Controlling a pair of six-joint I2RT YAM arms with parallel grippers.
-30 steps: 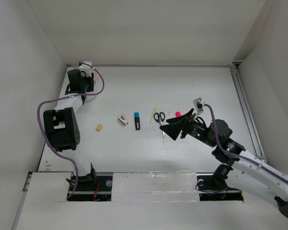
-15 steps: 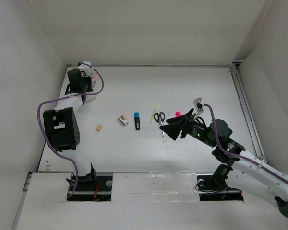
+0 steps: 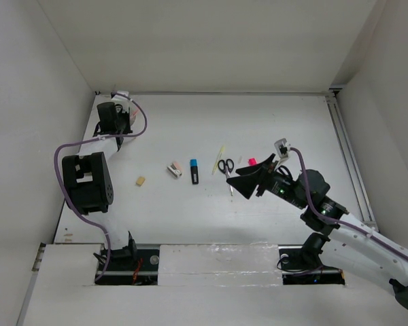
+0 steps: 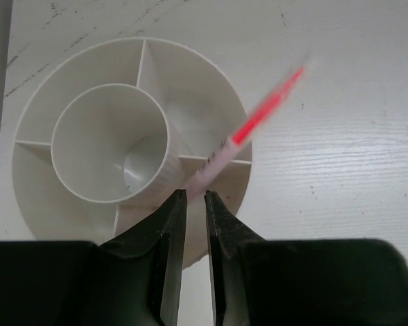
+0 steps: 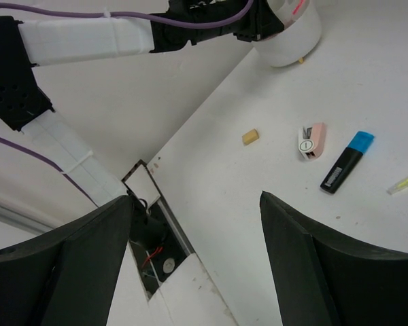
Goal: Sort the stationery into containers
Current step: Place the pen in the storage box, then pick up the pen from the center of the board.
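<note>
Little has moved: the left arm's wrist has edged slightly toward the near side of the table (image 3: 292, 129), its purple cable (image 3: 144, 122) bows a little wider, and its jaws have drawn closer together. The right arm has not moved.

The left gripper (image 4: 192, 197) hangs over the cup (image 4: 190, 95), a round white holder with a central well and divided outer compartments. Its jaws are nearly together, with only a thin slit between them. The pale lower end of the pen (image 4: 258, 122) meets that slit, but I cannot tell whether it is pinched or has been let go.

The pen's long axis runs diagonally from the jaw tips up and to the right. It crosses a divider and the cup's rim, and the pink end points out over the table. That far end is blurred while the cup is sharp, so the pen is probably swinging.

The right gripper (image 5: 196, 204) is spread wide and holds nothing. It hovers near the scissors (image 3: 225, 165).

The pen is likely light, stiff and smooth, so it would probably pivot or slip if held by one end. A grip across the middle of the barrel would steady it best.

An eraser (image 5: 250, 136) and a blue marker (image 5: 347, 163) lie loose on the table.
</note>
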